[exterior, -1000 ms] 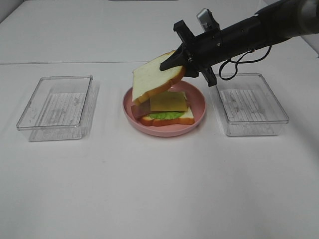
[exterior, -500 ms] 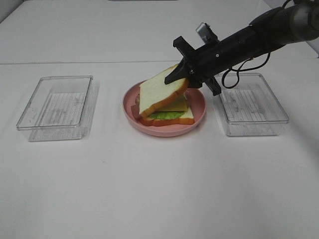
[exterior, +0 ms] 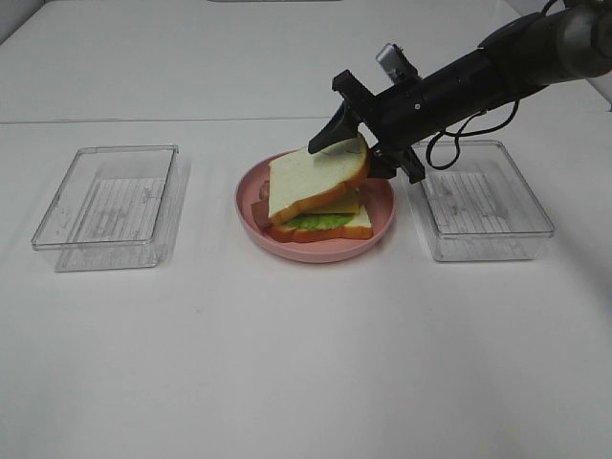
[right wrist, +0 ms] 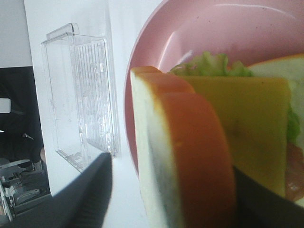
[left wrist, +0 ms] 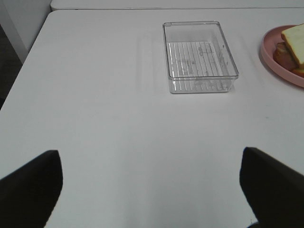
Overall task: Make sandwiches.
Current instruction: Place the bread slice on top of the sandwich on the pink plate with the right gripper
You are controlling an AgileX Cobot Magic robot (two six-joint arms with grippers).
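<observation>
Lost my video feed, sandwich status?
Right gripper fingers parted around the top white bread slice, which leans on the stack on the pink round plate. Left gripper open, idle. Nothing in the way.

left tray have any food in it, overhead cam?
No. In the exterior high view the left clear tray is empty, and all the food sits stacked as a sandwich on the pink plate.

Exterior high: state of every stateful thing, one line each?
Top slice: tilted, far edge between the right gripper jaws, near edge resting on the stack.
Right gripper: jaws parted around the slice edge.
Left gripper: open, holding nothing.
Plate: holds the sandwich.
Left tray: empty.
Right tray: empty.
</observation>
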